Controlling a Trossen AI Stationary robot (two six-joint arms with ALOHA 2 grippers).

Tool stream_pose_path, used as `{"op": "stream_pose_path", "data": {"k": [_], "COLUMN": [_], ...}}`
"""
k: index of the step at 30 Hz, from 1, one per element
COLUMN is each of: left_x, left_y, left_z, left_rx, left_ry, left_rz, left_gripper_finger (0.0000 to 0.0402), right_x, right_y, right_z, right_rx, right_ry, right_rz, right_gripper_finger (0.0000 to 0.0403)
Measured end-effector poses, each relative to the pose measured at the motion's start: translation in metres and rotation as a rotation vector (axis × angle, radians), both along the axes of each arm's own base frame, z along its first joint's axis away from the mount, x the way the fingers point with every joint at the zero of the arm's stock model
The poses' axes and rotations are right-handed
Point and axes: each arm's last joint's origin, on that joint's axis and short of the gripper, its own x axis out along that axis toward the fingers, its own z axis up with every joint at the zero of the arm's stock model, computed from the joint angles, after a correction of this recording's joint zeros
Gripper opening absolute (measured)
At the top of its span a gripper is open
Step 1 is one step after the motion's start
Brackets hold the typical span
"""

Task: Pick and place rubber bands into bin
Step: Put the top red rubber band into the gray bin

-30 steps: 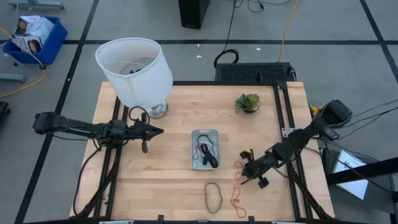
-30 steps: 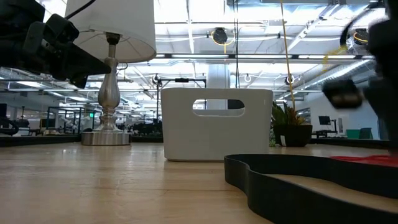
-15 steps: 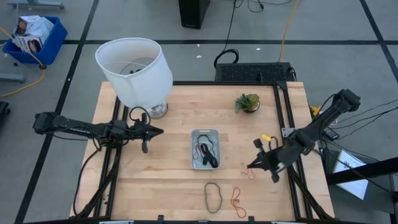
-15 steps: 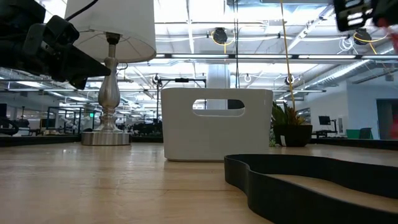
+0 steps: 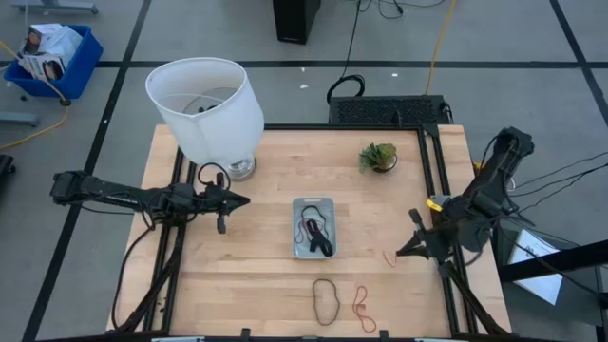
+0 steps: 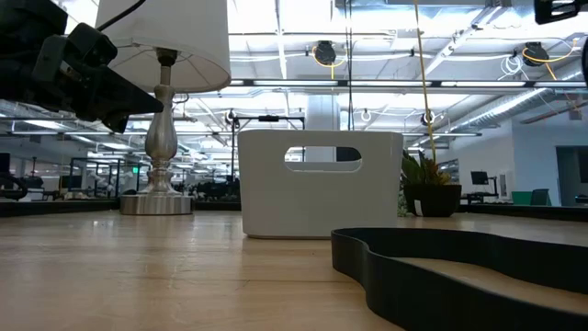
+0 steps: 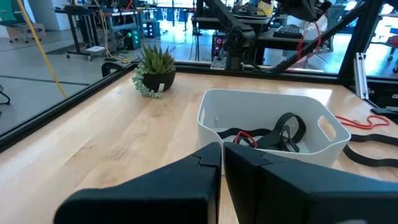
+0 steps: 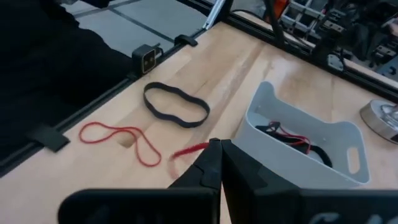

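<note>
Right gripper (image 5: 403, 253) fingers pinching red band (image 5: 389, 257), well right of bin (image 5: 313, 202); thin hold may slip, dropping it short

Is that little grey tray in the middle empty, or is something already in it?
Not empty. The tray already holds a tangle of black and red rubber bands, visible in the overhead and both wrist views.

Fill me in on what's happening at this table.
The right gripper holds a red-orange rubber band pinched in its shut fingers, off to the right of the bin, not yet over it. The bin already holds black and red bands. One black band and one red band lie on the table near its front edge. The left gripper waits, shut, left of the bin near the lamp.
</note>
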Motion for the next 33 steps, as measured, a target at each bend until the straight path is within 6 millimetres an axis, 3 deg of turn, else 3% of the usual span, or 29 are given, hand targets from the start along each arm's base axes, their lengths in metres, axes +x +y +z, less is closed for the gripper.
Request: {"op": "stream_pose_path", "data": {"k": [11, 21, 27, 33], "left_x": [0.0, 0.0, 0.0, 0.0], "left_y": [0.0, 0.0, 0.0, 0.0], "left_z": [0.0, 0.0, 0.0, 0.0], "left_rx": [0.001, 0.002, 0.004, 0.008], "left_ry": [-0.003, -0.002, -0.002, -0.002], "left_rz": [0.0, 0.0, 0.0, 0.0], "left_gripper_finger": [0.0026, 0.0026, 0.0026, 0.0026], "right_x": [-0.015, -0.009, 0.001, 0.017], "right_y": [-0.011, -0.023, -0.035, -0.046], "right_z": [-0.013, -0.047, -0.069, -0.057], "right_rx": [0.063, 0.148, 0.181, 0.227], "right_ry": [-0.11, -0.25, -0.221, -0.361], "right_rz": [-0.054, -0.025, -0.07, -0.044], "right_gripper_finger": [0.0, 0.0, 0.0, 0.0]}}
